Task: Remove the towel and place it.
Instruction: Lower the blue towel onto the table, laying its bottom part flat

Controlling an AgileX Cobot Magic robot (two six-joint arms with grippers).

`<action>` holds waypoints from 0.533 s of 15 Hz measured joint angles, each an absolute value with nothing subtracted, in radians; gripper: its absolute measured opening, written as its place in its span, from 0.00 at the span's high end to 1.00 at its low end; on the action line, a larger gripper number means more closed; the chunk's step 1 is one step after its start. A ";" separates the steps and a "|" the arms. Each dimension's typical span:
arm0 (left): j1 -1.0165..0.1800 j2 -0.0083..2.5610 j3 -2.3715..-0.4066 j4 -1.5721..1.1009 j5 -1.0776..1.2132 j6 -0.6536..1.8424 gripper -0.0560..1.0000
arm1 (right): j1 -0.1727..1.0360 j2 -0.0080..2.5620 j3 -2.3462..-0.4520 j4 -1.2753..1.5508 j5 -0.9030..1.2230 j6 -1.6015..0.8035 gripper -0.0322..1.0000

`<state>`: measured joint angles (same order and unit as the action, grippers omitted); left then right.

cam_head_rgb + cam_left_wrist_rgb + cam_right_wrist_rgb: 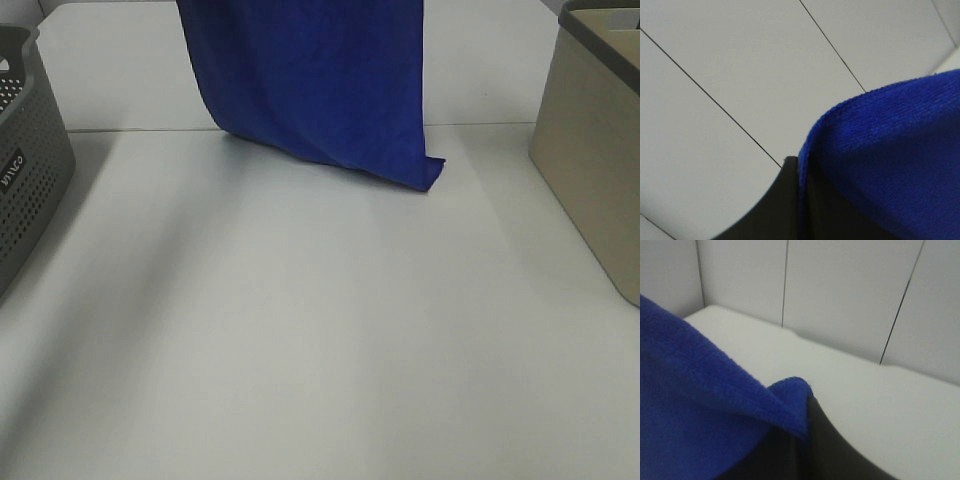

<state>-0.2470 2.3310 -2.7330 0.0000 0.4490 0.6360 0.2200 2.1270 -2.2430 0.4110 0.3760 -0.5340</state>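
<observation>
The royal-blue towel (310, 80) hangs down from above the top of the exterior high view. Its lower edge slants, and the right corner rests on the white table (320, 340) at the back. Neither gripper shows in that view. The left wrist view has the towel (890, 150) draped over the dark finger of my left gripper (799, 172), which is shut on its edge. The right wrist view shows a folded corner of the towel (690, 405) pinched at the tip of my right gripper (805, 422), also shut on it.
A dark grey perforated basket (25, 170) stands at the left edge of the table. A beige basket (595, 150) stands at the right edge. A seam crosses the table behind the towel's lower edge. White panelled walls fill the wrist views.
</observation>
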 joint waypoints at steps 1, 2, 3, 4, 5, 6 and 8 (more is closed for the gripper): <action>-0.247 2.362 -2.733 0.015 0.300 0.635 0.95 | 0.220 2.142 -2.243 0.463 0.257 -0.573 0.95; -0.247 2.376 -2.733 0.019 0.224 0.635 0.95 | 0.220 2.144 -2.249 0.484 0.217 -0.592 0.95; -0.247 2.394 -2.732 0.033 0.099 0.636 0.95 | 0.220 2.151 -2.275 0.528 0.162 -0.619 0.95; -0.247 2.398 -2.732 0.048 0.021 0.643 0.95 | 0.220 2.160 -2.325 0.558 0.133 -0.633 0.95; -0.247 2.398 -2.732 0.060 -0.036 0.651 0.95 | 0.220 2.166 -2.368 0.580 0.130 -0.645 0.95; -0.247 2.394 -2.733 0.070 -0.075 0.664 0.95 | 0.220 2.166 -2.399 0.591 0.140 -0.647 0.95; -0.247 2.394 -2.733 0.085 -0.088 0.685 0.95 | 0.220 2.178 -2.413 0.601 0.170 -0.647 0.95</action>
